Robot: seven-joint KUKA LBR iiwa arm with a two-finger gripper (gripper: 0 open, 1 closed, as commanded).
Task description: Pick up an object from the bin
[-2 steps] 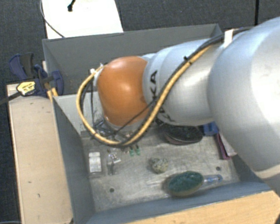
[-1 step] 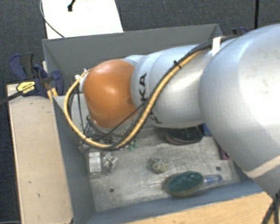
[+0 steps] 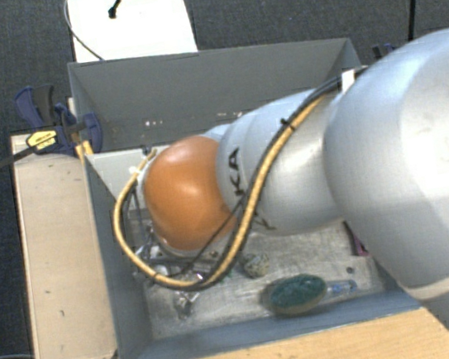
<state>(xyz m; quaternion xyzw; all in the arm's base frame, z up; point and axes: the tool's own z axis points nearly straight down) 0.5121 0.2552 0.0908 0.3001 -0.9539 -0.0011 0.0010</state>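
Observation:
My gripper shows as bits of grey metal under the arm's wrist, low over the left part of the bin floor. Just below it a small metal piece touches the floor; I cannot tell whether it is part of the gripper or a loose thing. A small grey-green lump lies to the right of the gripper. Further right, near the front wall, lies a dark green oval brush with a blue handle.
The arm and its orange cover hide most of the bin's middle and right. A thin magenta thing peeks out beside the arm at the right. The left wall stands close to the gripper.

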